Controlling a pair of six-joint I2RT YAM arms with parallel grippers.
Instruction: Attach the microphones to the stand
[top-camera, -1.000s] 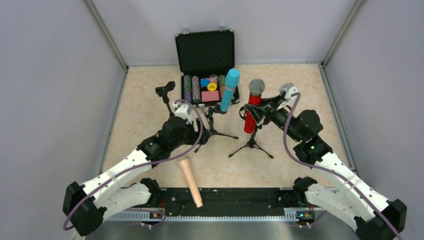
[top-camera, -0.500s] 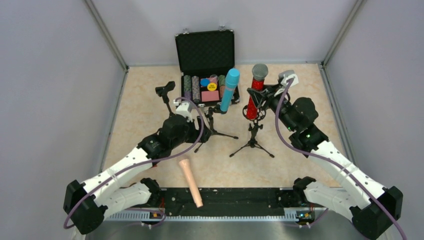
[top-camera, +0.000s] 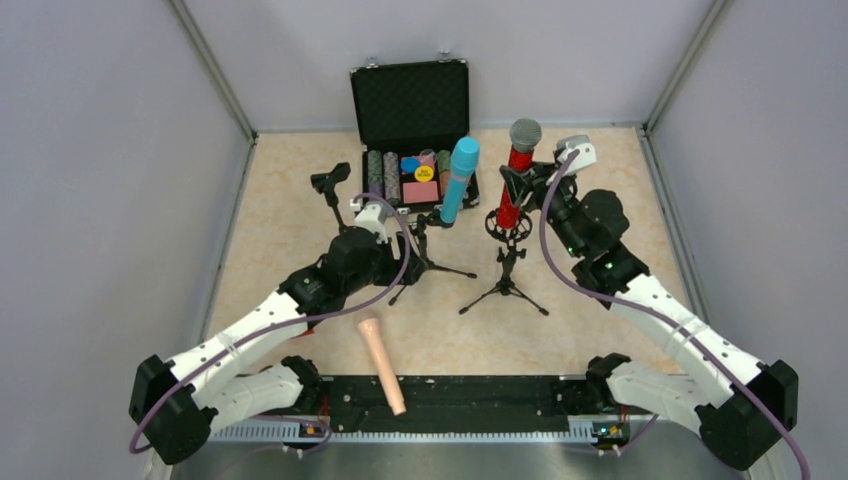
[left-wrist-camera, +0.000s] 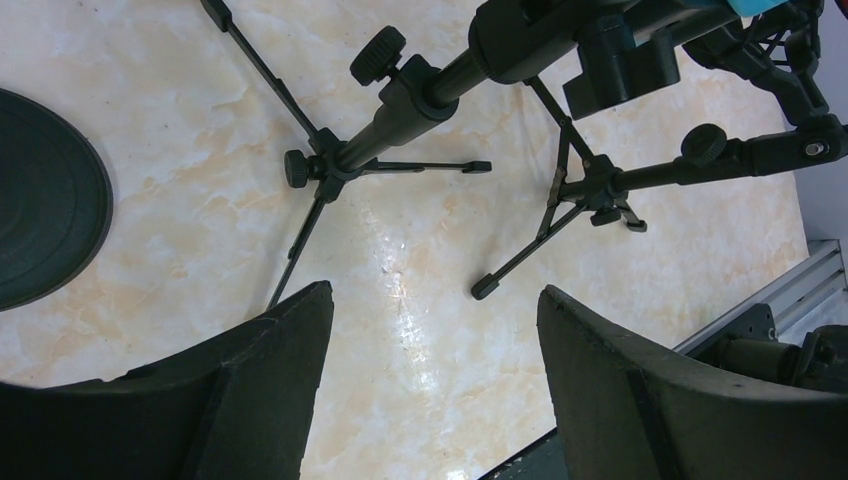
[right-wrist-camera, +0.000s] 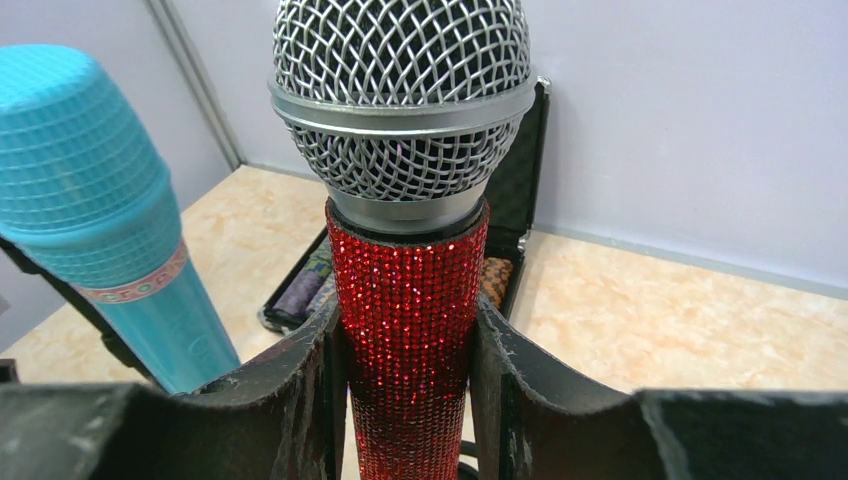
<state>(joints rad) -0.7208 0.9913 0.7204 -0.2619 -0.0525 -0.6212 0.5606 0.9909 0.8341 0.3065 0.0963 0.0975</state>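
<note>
Beige tabletop (top-camera: 280, 230), red microphone (top-camera: 518, 163) now higher, upright.

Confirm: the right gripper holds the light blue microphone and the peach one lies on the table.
Wrong microphone. The right gripper holds the glittery red microphone, as the right wrist view shows; the peach one does lie on the table.

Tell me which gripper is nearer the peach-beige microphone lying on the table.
Left. The left gripper, open, hovers by the stand legs just beyond the peach-beige microphone. The right gripper is farther back and to the right, clamped on the glittery red microphone.
</note>
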